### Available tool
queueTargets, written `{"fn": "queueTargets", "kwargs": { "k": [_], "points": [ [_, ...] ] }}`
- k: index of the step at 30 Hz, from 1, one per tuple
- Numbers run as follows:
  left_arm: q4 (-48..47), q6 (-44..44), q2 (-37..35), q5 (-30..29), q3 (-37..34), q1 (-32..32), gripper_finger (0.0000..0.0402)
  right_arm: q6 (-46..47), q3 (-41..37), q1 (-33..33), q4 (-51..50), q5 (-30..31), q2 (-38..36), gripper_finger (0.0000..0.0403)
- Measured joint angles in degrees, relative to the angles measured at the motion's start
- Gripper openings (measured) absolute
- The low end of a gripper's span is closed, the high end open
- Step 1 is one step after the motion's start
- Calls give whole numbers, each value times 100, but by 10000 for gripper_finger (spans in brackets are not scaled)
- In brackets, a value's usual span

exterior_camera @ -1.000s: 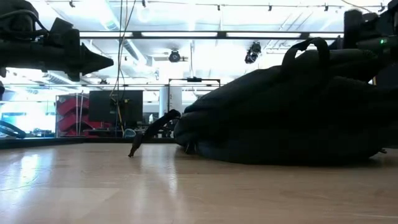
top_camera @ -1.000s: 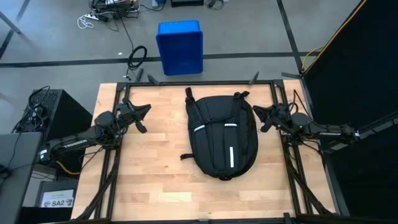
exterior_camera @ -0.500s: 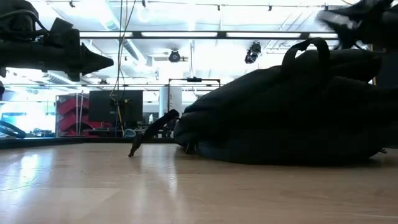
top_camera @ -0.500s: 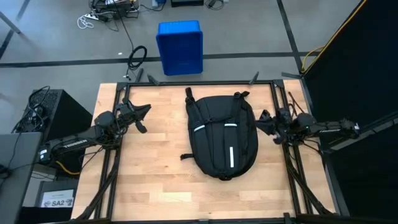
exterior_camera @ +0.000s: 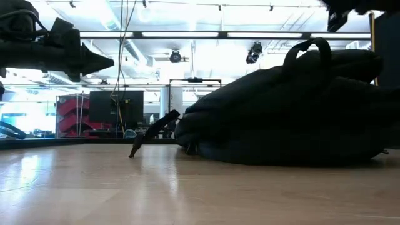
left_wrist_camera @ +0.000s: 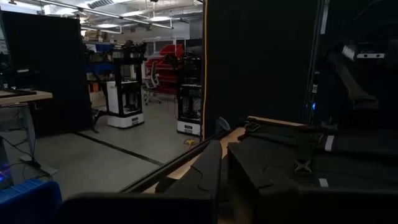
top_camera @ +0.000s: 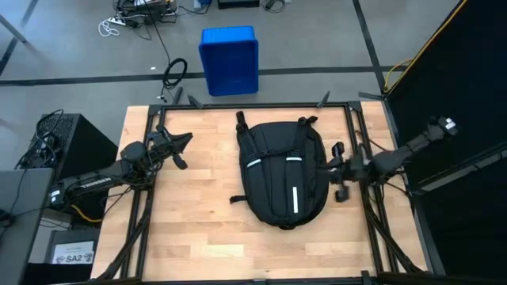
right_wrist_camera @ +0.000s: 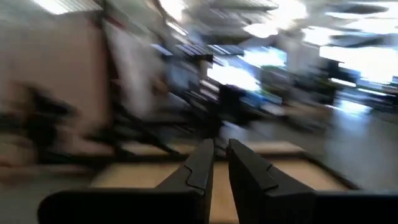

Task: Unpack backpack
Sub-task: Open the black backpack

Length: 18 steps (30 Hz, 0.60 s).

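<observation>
backpack mid-table; right gripper beside its edge, fingers together.

- Light wooden butcher-block surface, rectangular, edged by a dark metal frame along its far and side borders.
- Resting flat near the surface's middle, somewhat toward the right side: black backpack, rounded oval, white reflective strips facing up.
- Trailing from the backpack's far end onto the wood: a black strap; a small strap end lying off its left edge.
- Seen from table height: bare glossy wood in front of the backpack.
</observation>
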Motion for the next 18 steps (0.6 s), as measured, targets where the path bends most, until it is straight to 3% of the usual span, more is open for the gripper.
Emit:
{"fn": "queueTargets", "kwargs": {
  "k": [3, 7, 12, 18],
  "points": [
    [-2, 0, 0, 0, 1, -1, 0, -94, 697, 196, -427, 1144, 1064, 22],
    [1, 0, 0, 0, -1, 0, 0, -163, 1768, 422, -1256, 1873, 2311, 24],
    [1, -1, 0, 0, -1, 1, 0, -148, 2464, 552, -2060, 1961, 3492, 25],
    [-2, 0, 0, 0, 1, 1, 0, -558, 2791, 715, -2579, 1854, 4327, 25]
  ]
}}
